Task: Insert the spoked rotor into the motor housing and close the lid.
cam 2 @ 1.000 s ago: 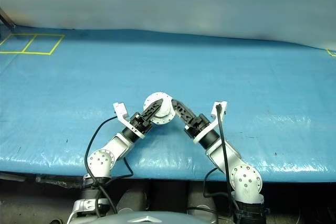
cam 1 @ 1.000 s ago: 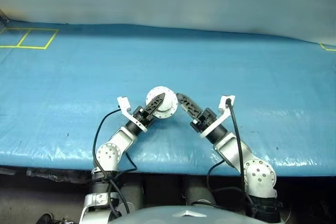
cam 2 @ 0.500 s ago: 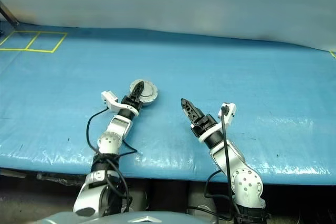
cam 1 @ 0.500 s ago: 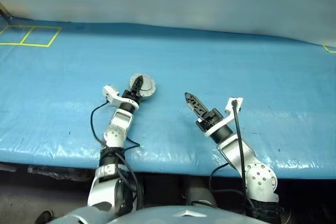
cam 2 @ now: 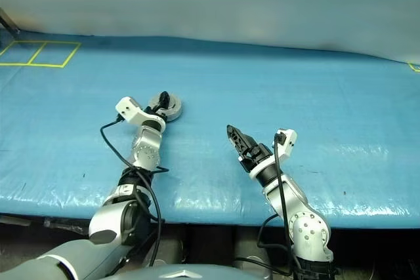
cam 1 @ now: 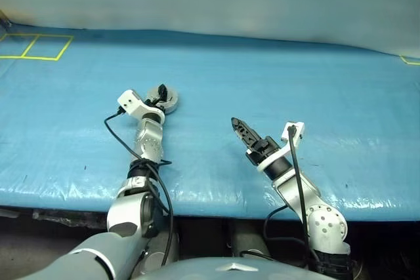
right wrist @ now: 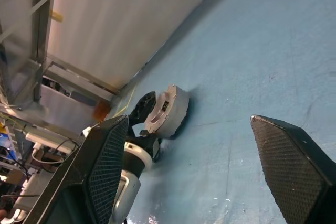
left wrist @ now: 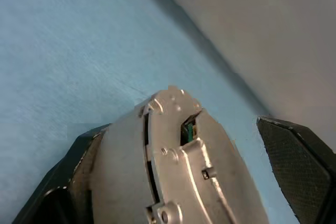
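The motor housing (cam 1: 167, 102) lies flat on the blue table, left of centre. Its lid (left wrist: 210, 166) is down on it, with a narrow seam between the two halves. The spoked rotor is hidden. My left gripper (cam 1: 161, 92) reaches forward and stands open around the housing: one finger (left wrist: 79, 177) rests against its side and the other finger (left wrist: 296, 163) stands clear of it. My right gripper (cam 1: 237, 125) hovers nearer the front, to the right of the housing, open and empty.
The blue sheet covers the whole table (cam 1: 315, 83). Yellow tape squares (cam 1: 38, 46) mark its far left corner. A grey wall runs behind the table, and the front edge (cam 1: 216, 202) is close to my arms.
The left gripper carried the housing from in front of me forward and to the left, down onto the table, and its jaws widened. The right gripper let go and stayed back.
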`<state>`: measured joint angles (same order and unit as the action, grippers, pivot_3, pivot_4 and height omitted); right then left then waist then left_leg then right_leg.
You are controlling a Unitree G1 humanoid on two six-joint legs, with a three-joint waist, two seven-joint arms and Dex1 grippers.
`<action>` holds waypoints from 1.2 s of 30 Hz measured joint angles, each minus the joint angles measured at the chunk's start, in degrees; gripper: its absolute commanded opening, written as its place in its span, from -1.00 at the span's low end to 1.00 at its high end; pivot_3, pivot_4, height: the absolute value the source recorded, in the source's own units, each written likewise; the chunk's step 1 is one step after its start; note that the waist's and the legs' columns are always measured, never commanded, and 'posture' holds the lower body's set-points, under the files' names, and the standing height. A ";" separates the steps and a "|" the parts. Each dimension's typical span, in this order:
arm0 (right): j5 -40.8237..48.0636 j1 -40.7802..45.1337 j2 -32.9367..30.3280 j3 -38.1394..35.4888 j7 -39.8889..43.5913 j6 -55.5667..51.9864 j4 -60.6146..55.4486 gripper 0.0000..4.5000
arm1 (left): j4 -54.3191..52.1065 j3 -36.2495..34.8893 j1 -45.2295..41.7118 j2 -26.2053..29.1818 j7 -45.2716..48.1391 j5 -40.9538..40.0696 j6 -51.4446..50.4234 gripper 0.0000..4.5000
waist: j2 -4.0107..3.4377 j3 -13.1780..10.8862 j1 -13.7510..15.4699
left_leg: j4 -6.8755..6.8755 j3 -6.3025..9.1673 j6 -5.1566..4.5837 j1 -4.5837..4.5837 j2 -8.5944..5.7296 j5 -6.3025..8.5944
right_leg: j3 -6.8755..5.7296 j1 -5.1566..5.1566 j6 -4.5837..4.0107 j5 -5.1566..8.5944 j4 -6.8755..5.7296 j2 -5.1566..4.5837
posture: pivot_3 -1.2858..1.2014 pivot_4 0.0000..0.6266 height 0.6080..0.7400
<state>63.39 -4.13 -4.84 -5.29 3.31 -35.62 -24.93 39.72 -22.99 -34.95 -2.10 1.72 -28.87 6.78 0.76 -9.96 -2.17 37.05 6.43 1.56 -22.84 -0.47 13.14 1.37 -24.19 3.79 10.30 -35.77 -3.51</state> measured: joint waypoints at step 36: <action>-48.40 6.17 -24.67 7.08 25.72 19.22 13.65 0.99 | -37.97 32.07 23.83 22.51 42.29 12.71 -11.53 1.00 | -0.04 0.00 0.79 | -0.01 -0.11 0.03 0.18 0.02 -0.01 | 0.05 0.13 -0.06 0.05 0.02 -0.02 | 0.03 -0.52 1.00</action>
<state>14.99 2.04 -29.51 1.79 29.02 -16.41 -11.28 1.75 9.09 -11.11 20.41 44.01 -16.16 -4.76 0.72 -9.96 -1.38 37.03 6.32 1.59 -22.66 -0.44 13.13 1.42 -24.06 3.73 10.35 -35.76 -3.53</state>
